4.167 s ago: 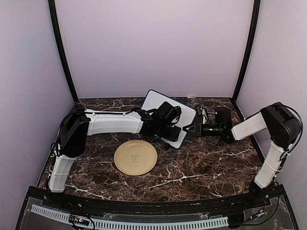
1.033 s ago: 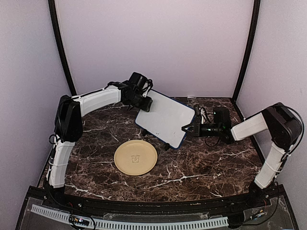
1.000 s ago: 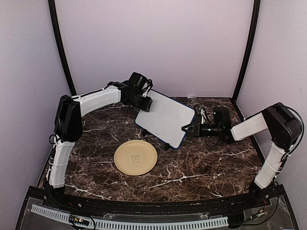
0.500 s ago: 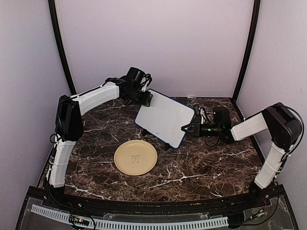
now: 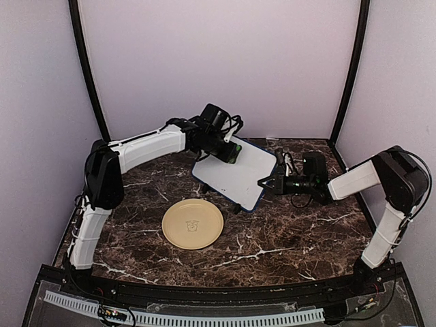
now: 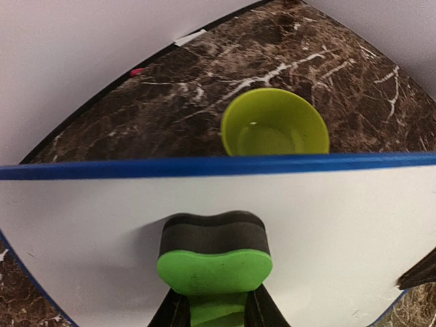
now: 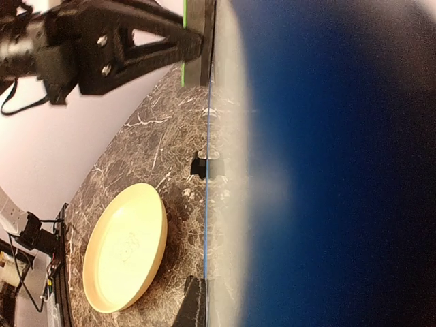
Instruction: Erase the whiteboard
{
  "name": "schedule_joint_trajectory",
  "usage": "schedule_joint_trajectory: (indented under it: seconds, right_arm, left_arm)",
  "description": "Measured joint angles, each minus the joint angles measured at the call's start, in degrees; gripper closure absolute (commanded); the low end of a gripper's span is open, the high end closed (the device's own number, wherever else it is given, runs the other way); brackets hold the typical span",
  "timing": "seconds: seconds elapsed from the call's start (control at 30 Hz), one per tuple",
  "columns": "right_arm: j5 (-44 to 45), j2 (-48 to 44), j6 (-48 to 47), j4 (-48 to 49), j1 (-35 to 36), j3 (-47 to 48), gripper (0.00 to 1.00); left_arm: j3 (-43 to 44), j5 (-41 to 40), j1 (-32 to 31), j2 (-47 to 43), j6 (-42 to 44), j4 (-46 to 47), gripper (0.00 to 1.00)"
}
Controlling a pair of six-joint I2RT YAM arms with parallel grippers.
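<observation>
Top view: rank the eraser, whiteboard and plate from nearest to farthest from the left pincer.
1. eraser: gripped in the left pincer.
2. whiteboard: just beneath the eraser, at its upper edge.
3. plate: toward the front, apart from the board.

Whiteboard (image 5: 235, 176) stands tilted nr back-centre of table (image 5: 293, 238). Eraser (image 5: 234, 151), held in L gripper (image 5: 229, 150), sits on whiteboard's face by top edge. Bowl (image 6: 274, 127) just behind whiteboard. Plate (image 5: 193, 223) in front, to its left, apart. R gripper (image 5: 266, 182) clamps whiteboard's right edge.
</observation>
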Motion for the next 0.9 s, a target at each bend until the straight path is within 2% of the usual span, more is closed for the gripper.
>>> schedule_joint_trajectory:
  seconds: [0.2,0.33,0.57,0.9]
  right_arm:
    - [0.5,0.1,1.3,-0.3,-0.1,0.0,1.00]
    - [0.5,0.1,1.1,-0.3,-0.1,0.1,1.00]
    - [0.3,0.1,0.3,-0.3,-0.1,0.3,1.00]
    - [0.1,0.2,-0.7,-0.3,0.1,0.6,1.00]
  left_arm:
    - [-9.8,0.4,-6.2,-2.9,-0.7,4.7,1.00]
    - [-18.4,1.5,-7.4,-5.7,-2.4,9.0,1.00]
    - [-28.0,-0.5,-6.8,-9.0,-4.6,12.4,1.00]
    - [-30.5,-4.5,-0.7,-10.6,-5.6,12.3,1.00]
